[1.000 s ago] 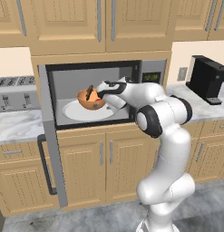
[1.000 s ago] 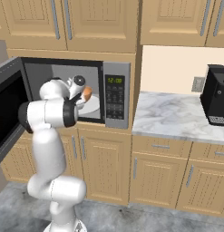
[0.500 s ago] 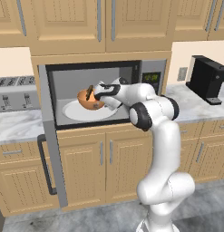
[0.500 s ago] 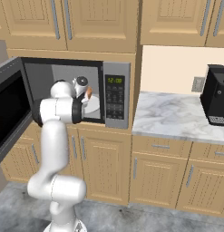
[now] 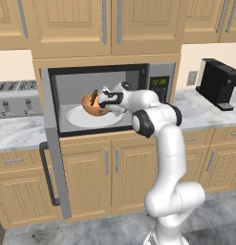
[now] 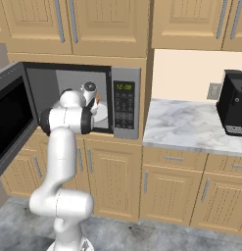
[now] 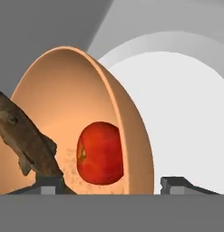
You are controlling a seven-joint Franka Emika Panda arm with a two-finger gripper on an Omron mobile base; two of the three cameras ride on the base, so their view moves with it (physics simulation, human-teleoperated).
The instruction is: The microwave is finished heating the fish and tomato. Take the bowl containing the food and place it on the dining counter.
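From the left base camera I see a silver toaster [image 5: 16,98] on the marble table [image 5: 19,136] at far left, then the microwave [image 5: 110,100] with its door [image 5: 55,172] swung wide open toward me. Inside the cavity the bowl [image 5: 93,104] sits tipped, above the white turntable plate [image 5: 93,118], with the fish [image 5: 94,97] poking up over its rim. My gripper [image 5: 103,101] is right at the bowl's near rim, the arm reaching in from the right.

On the hand camera the bowl [image 7: 81,122] lies between the jaws' tips: one tip [image 7: 50,183] sits inside the bowl, just under the fish [image 7: 25,138], and the other tip [image 7: 177,183] is outside the wall over the plate [image 7: 186,118]. The rim wall runs between them, so the jaws straddle it. I cannot tell from this whether the pads actually press on the wall or stand slightly off. The tomato [image 7: 99,152] rests inside the bowl, beside the fish and near the inner tip.

From the right base camera the open door [image 6: 12,122] is at the left, and the arm's elbow covers most of the cavity; a sliver of the bowl [image 6: 97,99] shows past the wrist. The microwave's control panel [image 6: 125,103] shows green digits, too small for me to read for certain. Further right, a black coffee machine [image 6: 235,103] stands on the marble table [image 6: 191,125]; I can make out no label on it.
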